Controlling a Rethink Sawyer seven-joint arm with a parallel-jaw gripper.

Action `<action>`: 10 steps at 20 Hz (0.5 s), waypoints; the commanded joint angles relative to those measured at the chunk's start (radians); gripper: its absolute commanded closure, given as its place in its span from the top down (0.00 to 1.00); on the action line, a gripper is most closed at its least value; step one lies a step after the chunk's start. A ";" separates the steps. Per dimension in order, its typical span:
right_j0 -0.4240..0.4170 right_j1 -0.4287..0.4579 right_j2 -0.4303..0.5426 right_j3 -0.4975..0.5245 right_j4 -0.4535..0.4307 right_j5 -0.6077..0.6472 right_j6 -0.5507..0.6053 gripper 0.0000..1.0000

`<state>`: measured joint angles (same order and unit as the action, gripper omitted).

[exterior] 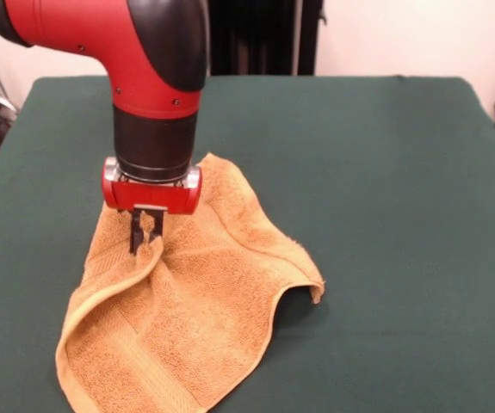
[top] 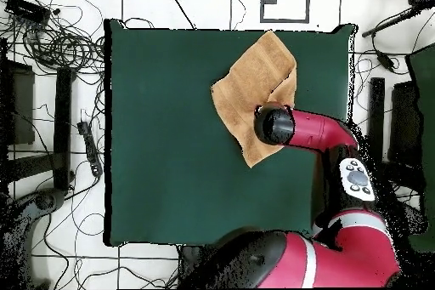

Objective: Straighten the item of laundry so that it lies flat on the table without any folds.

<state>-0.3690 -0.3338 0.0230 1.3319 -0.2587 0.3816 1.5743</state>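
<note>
Black two-finger claw (exterior: 146,231) pinches a raised ridge of the golden-orange terry-cloth towel (exterior: 195,318) on the dark green cloth-covered bench (exterior: 385,172). Risk: thin pinch could slip, or pulling drags the whole towel, leaving the curled right corner folded.

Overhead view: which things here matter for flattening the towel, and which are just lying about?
For the job:
towel, rumpled
gripper, pinching a raised fold
table

Lying about:
cables on the floor
black stands beside the table
</note>
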 commanded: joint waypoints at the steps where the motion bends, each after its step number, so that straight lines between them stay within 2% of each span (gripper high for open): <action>1: 0.067 0.068 0.058 0.159 0.002 0.003 0.148 0.00; 5: 0.088 0.095 0.036 0.158 0.004 -0.049 0.187 0.00; 10: 0.109 0.105 0.014 0.144 -0.002 -0.049 0.179 0.00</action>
<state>-0.3261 -0.3295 -0.0085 1.3367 -0.2587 0.3613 1.5743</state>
